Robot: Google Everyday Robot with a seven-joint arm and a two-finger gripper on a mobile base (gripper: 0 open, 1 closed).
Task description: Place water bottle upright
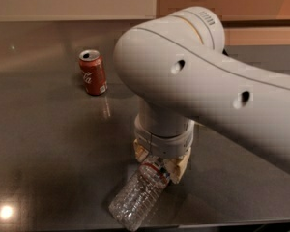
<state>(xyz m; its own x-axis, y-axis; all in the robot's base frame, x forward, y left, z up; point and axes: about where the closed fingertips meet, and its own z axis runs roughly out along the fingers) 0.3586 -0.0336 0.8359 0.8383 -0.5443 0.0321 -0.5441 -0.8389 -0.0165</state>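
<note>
At lower centre, the gripper (159, 162) is closing around the neck of the clear ribbed plastic water bottle (137, 199) lying on the dark table (48, 153).

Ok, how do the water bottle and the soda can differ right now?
Pose: the water bottle lies on its side; the soda can stands upright. Look: the bottle is clear ribbed plastic, the can opaque red. Place: the bottle's neck end is at the pincer, near the front edge; the can stands apart at the far left. Both rest on the dark table.
</note>
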